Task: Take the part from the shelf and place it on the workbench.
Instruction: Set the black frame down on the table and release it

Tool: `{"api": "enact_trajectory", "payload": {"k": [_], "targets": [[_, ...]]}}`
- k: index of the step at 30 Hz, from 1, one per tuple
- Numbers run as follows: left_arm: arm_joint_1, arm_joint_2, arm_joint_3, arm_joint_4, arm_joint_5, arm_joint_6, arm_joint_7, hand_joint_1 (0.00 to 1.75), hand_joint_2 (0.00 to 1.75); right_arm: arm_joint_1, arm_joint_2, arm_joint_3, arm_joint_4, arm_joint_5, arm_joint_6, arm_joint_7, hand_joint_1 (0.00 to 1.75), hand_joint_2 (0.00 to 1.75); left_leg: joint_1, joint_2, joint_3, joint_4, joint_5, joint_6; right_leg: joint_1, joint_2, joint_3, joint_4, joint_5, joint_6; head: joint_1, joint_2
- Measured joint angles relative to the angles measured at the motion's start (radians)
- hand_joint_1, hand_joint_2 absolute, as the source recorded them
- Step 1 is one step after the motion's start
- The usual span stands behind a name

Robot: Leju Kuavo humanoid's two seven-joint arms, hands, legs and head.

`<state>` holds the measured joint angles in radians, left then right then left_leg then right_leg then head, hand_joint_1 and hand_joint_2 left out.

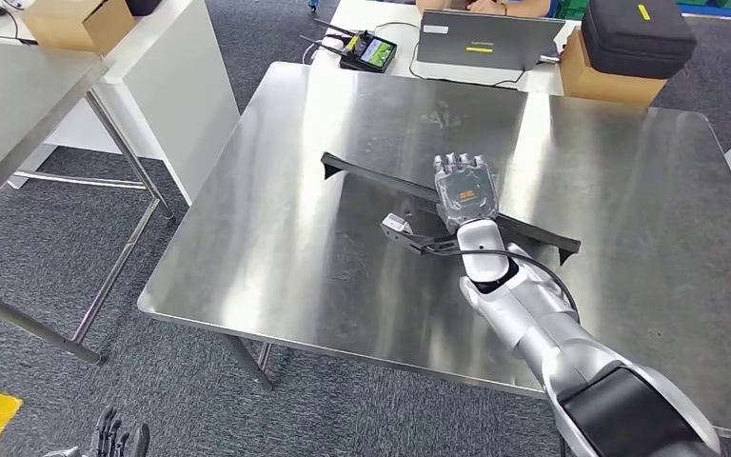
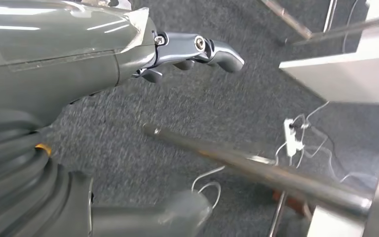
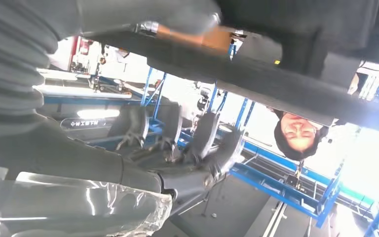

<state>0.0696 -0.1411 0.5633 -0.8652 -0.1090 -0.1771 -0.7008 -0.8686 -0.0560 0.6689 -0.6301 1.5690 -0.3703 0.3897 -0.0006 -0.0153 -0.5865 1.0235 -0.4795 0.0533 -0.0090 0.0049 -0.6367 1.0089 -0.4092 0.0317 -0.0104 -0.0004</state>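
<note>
the part (image 1: 381, 181), a black plate that looks like a thin strip from above, is up on its edge over the steel bench (image 1: 276, 276) with its long axis running slantwise, from the far left end down to the near right end by my forearm. my right hand (image 1: 464, 190) sits palm-down across its middle, fingers pointing away from me over the far side of the plate, so the part runs crosswise under the palm and sticks out on both sides. from above the palm hides the fingers' undersides, and in the right wrist view they look curled beneath a dark band, so i cannot tell whether i am gripping the plate or just resting on it. i judge the part is not yet laid down on the bench and the coming move is to lay it flat. my left hand (image 2: 197, 52) hangs low beside the bench over the grey carpet, fingers loosely apart and holding nothing, well away from the part. behind the bench stand a laptop (image 1: 485, 40) and a cardboard box (image 1: 609, 81).
</note>
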Motion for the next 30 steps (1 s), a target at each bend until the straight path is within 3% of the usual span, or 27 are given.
{"api": "enact_trajectory", "payload": {"k": [5, 9, 16, 30], "targets": [[0.002, -0.001, 0.008, 0.0, -0.003, 0.004, 0.0, 0.0, 1.75, -0.008, 0.011, 0.004, 0.006, 0.0, 0.0, 0.0, 0.0, 0.0, 0.003, 0.002, 0.006, -0.007, -0.001, -0.002, 0.004, 0.003, 0.001, 0.0, -0.003, -0.004, 0.0, 0.0], [0.002, -0.002, 0.015, 0.0, 0.005, -0.008, 0.0, 0.0, 0.0, -0.009, 0.015, 0.008, 0.01, 0.0, 0.002, -0.005, 0.0, 0.0, 0.005, 0.002, 0.007, -0.009, 0.0, -0.01, 0.006, 0.003, 0.001, 0.0, -0.003, -0.007, 0.0, 0.0], [0.002, -0.003, 0.05, 0.003, 0.013, -0.024, 0.0, 0.0, 0.0, -0.027, 0.041, 0.011, 0.021, 0.0, 0.014, -0.015, 0.0, 0.0, 0.004, 0.005, 0.007, -0.009, 0.002, -0.018, 0.006, 0.004, 0.002, 0.001, -0.002, -0.01, 0.0, 0.0], [0.006, -0.008, 0.094, 0.003, 0.007, -0.032, 0.0, 0.0, 0.0, -0.035, 0.107, -0.005, 0.027, 0.0, 0.039, -0.064, 0.0, 0.0, 0.0, 0.006, 0.008, -0.009, 0.002, -0.018, 0.006, 0.004, 0.005, 0.001, -0.002, -0.01, 0.0, 0.0]]}}
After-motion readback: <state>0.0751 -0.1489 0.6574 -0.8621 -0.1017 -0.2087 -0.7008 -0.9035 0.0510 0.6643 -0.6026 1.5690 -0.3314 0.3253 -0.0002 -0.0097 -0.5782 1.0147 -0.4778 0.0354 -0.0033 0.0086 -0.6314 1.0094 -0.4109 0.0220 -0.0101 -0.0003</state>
